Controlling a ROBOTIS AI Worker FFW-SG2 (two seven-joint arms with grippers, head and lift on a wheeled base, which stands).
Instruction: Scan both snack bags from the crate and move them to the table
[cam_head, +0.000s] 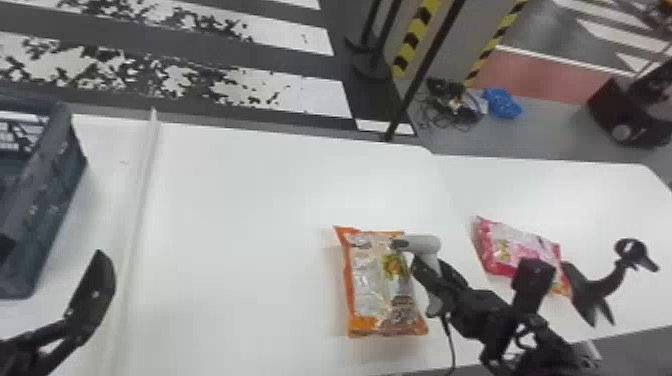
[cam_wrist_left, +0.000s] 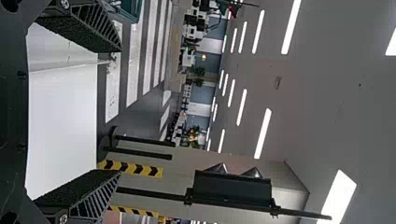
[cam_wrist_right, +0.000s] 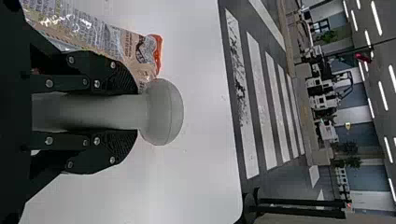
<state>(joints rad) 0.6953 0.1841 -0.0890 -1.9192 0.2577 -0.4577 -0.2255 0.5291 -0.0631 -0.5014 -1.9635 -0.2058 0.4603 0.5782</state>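
Right pincer (cam_head: 431, 265) clamped on the scanner (cam_head: 425, 244) — orange bag (cam_head: 367, 285) just to its left, pink bag (cam_head: 515, 247) to its right.

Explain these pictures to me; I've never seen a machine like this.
This is a robot with two black arms. One picture looks down from its head; the other two come from cameras on its wrists and appear turned sideways. On the white work surface lie an orange snack bag and, to its right, a pink snack bag. A dark crate stands at the left. The right gripper holds a grey scanner near the orange bag; the left gripper is open and empty.
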